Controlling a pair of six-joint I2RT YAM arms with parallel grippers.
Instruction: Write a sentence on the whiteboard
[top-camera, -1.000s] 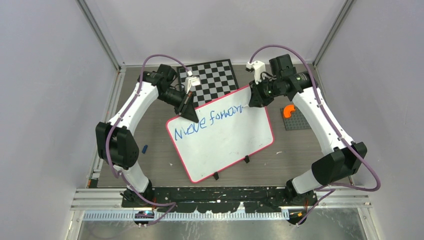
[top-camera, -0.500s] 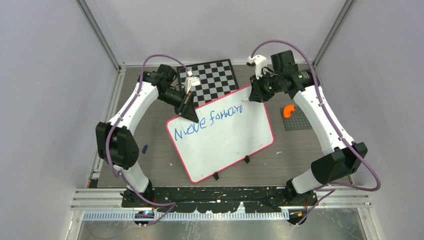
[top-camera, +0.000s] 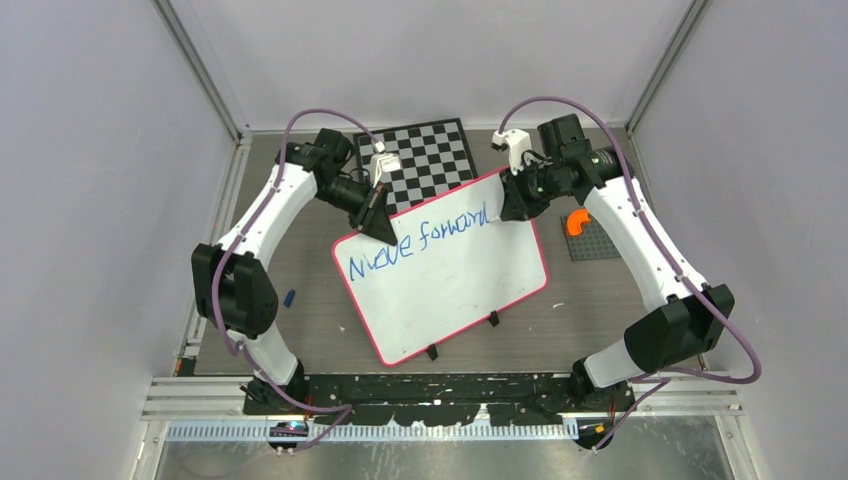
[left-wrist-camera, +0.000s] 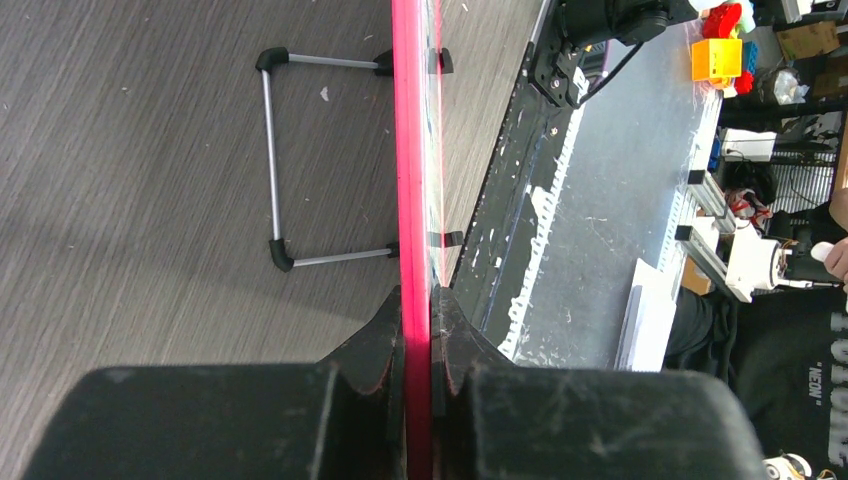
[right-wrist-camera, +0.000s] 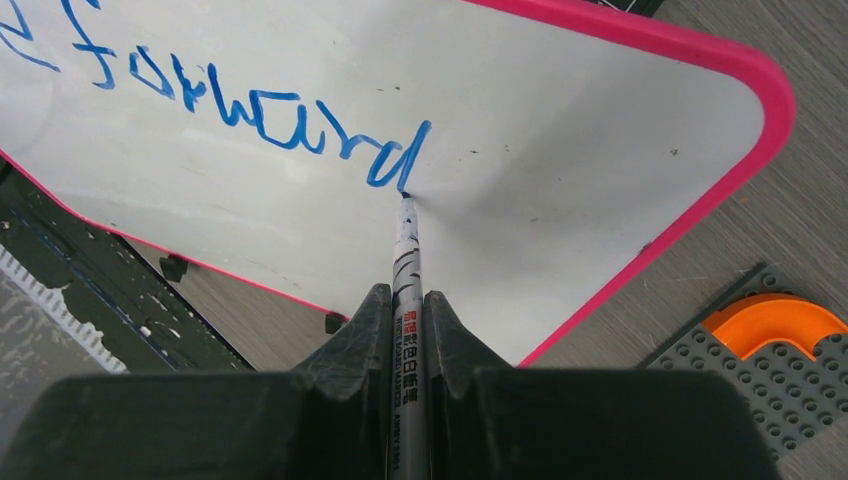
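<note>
Whiteboard: the whiteboard (top-camera: 450, 290) stands tilted in the middle of the top view, on the table (top-camera: 300, 270), with its black clip feet along its lower edge. The checkered board (top-camera: 425, 155) lies just behind its upper edge.
Left gripper: the left gripper (left-wrist-camera: 418, 300) is closed tight on the red-pink rim, one finger on each face, at the upper left corner of the board in the top view. In my judgement it steadies the board.
Right gripper: the right gripper (right-wrist-camera: 405, 300) is closed on a marker (right-wrist-camera: 407, 250), which runs straight out between the fingers. It is near the upper right corner of the board.
Marker tip: it touches the white surface at the foot of the last stroke of the "d", in the upper middle of the right wrist view.
Sentence: the sentence (top-camera: 415, 245) is in blue, along the upper part of the board, rising to the right. It reads "Move forward".
Done: one line of two words; the last letter looks complete.
Left to do: I see no full stop. The "d" is near the right rim, so any further word probably needs a second line; the wide white area below has no writing yet.
Other things: an orange curved piece (top-camera: 576, 222) sits on a grey studded plate (top-camera: 597, 240), to the right of the board.
</note>
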